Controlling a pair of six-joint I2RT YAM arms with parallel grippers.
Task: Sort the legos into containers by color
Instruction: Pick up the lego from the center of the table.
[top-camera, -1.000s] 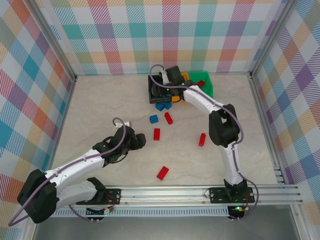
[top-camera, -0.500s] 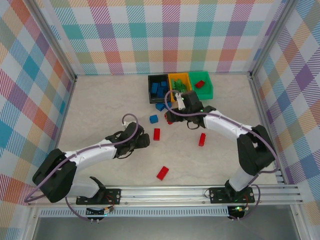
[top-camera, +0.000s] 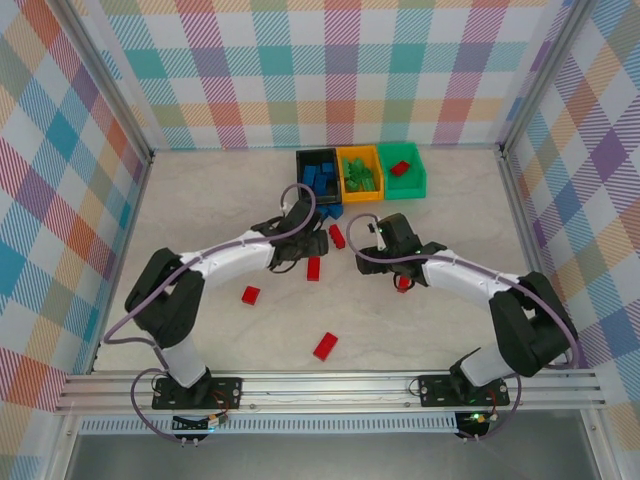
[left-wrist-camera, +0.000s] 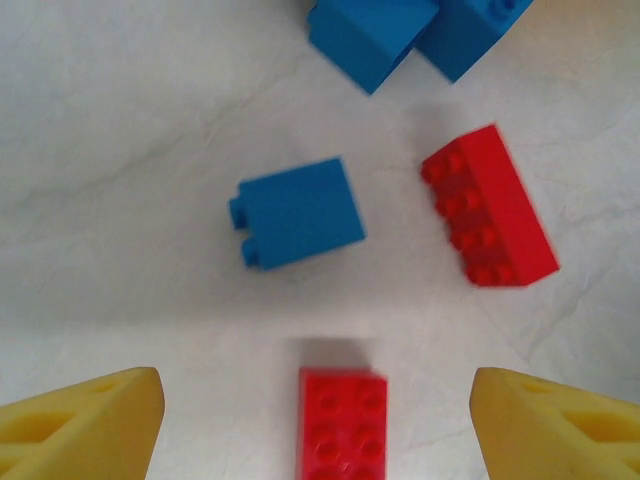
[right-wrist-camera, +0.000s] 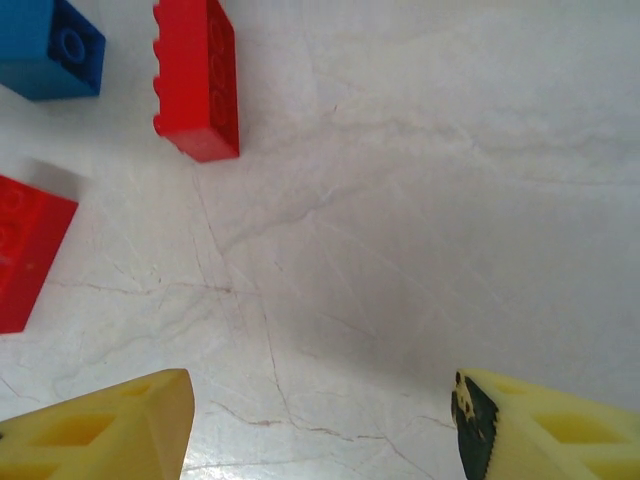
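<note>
Where the right arm (top-camera: 455, 275) reached the containers (top-camera: 358, 149) a second ago, the top view now has both arms over mid-table legos (top-camera: 313, 268). Left wrist: left gripper (left-wrist-camera: 315, 385) spread wide, empty, straddling a red lego (left-wrist-camera: 342, 425). Right wrist: right gripper (right-wrist-camera: 325, 395) wide, over bare table (right-wrist-camera: 400, 200).

Black bin (top-camera: 300, 165) holds blue legos (top-camera: 320, 178); orange bin (top-camera: 358, 149), green legos (top-camera: 360, 178); green bin (top-camera: 415, 186), apparently one red lego (top-camera: 400, 168); red legos (top-camera: 324, 346) loose.
</note>
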